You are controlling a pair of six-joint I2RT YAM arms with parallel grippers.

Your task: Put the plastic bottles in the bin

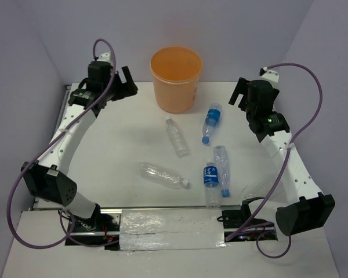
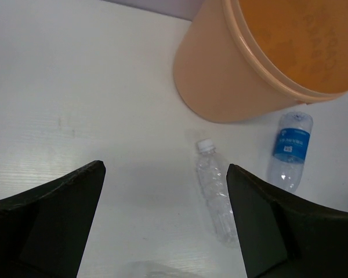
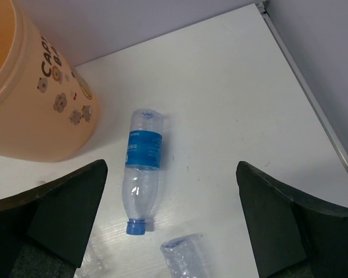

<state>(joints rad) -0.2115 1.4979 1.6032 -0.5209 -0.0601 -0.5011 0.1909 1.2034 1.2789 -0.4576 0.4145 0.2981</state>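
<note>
Outside the bin point(image 1: 176, 97), five plastic bottles point(image 1: 177, 138) lie on the table point(image 1: 119, 136).

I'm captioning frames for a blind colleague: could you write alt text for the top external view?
Five plastic bottles lie scattered on a white table, two with blue labels, in front of an upright orange bin at its far edge. The left gripper and right gripper flank the bin, holding nothing.

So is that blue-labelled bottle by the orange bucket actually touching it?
Apart. The right wrist view shows bare white table between the blue-labelled bottle and the orange bucket.
</note>
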